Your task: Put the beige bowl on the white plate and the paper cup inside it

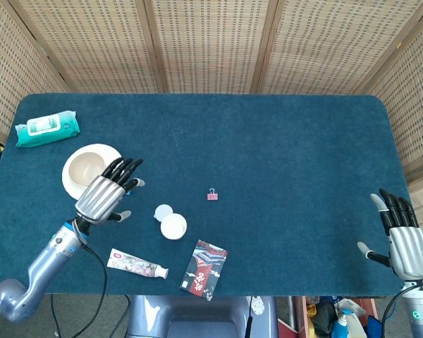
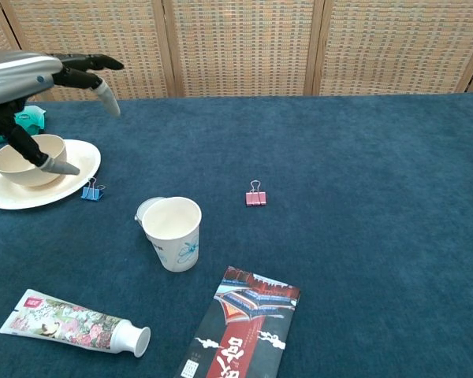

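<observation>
The beige bowl (image 1: 84, 167) (image 2: 25, 160) sits upright on the white plate (image 1: 72, 184) (image 2: 71, 179) at the left of the table. The paper cup (image 1: 173, 227) (image 2: 173, 232) stands upright near the front middle, with a small white lid (image 1: 163, 211) (image 2: 147, 208) lying flat beside it. My left hand (image 1: 106, 191) (image 2: 39, 79) hovers open, fingers spread, between the plate and the cup, holding nothing. My right hand (image 1: 400, 236) stays open at the table's front right corner, outside the chest view.
A blue binder clip (image 2: 91, 190) lies by the plate and a pink one (image 1: 212, 194) (image 2: 255, 195) mid-table. A toothpaste tube (image 1: 137, 263) (image 2: 72, 323) and a dark booklet (image 1: 204, 269) (image 2: 241, 326) lie at the front. A teal wipes pack (image 1: 47, 128) sits back left.
</observation>
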You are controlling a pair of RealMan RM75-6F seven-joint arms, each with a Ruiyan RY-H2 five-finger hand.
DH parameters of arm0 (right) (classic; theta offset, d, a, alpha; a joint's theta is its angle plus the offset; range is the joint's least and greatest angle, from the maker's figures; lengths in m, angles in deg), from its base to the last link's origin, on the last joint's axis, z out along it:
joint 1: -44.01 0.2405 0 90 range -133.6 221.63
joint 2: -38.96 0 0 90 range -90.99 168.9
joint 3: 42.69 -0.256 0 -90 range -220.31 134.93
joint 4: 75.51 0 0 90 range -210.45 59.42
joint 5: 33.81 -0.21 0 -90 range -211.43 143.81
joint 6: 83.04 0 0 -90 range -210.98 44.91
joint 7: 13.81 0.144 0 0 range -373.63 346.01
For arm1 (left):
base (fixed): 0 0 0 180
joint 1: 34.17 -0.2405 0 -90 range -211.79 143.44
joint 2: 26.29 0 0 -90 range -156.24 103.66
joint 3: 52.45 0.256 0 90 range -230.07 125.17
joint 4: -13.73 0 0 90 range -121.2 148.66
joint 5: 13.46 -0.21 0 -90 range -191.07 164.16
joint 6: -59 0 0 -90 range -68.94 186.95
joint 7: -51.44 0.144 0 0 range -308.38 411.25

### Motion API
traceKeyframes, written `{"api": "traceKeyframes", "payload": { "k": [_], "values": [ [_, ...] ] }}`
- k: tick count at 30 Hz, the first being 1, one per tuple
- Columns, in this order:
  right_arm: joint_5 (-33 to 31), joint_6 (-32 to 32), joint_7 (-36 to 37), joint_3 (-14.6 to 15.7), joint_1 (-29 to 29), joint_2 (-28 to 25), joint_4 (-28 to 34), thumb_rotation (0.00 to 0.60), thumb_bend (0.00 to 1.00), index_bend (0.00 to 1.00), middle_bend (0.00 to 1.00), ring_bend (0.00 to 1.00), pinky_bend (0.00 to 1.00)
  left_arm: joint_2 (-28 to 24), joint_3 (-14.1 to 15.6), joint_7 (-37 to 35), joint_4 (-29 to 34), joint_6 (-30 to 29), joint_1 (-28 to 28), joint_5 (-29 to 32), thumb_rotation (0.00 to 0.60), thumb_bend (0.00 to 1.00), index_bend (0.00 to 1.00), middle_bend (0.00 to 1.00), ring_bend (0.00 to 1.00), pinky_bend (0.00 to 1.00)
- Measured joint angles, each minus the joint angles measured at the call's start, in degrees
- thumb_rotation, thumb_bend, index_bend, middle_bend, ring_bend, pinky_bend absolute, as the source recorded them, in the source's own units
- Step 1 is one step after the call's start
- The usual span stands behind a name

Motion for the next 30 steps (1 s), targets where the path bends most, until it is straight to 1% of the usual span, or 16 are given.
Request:
{"api": "traceKeyframes", "payload": {
  "k": [7,13,22,30],
  "values": [
    [-0.45,-0.49,0.07,-0.33,-0.26,0.03,0.02,0.600,0.15,0.00,0.00,0.00,0.00,4.53,2.26,1.84,-0.26,1.43,1.14,-2.22,0.600,0.15,0.41,0.00,0.00,0.06],
    [-0.85,-0.64,0.68,-0.58,-0.41,-0.11,-0.07,0.600,0.15,0.00,0.00,0.00,0.00,7.34,3.06,4.02,-0.62,2.85,2.15,-2.32,0.600,0.15,0.44,0.00,0.00,0.06],
    [-1.19,-0.65,1.53,-0.79,-0.53,-0.30,-0.23,0.600,0.15,0.00,0.00,0.00,0.00,8.96,3.77,6.55,-1.46,4.10,2.69,-1.13,0.600,0.16,0.47,0.00,0.00,0.06],
    [-1.66,-0.48,2.23,-1.03,-0.55,-0.39,-0.46,0.600,0.15,0.00,0.00,0.00,0.00,12.37,3.38,7.71,-4.33,5.74,3.90,0.76,0.600,0.20,0.48,0.01,0.00,0.06]
  ]
}}
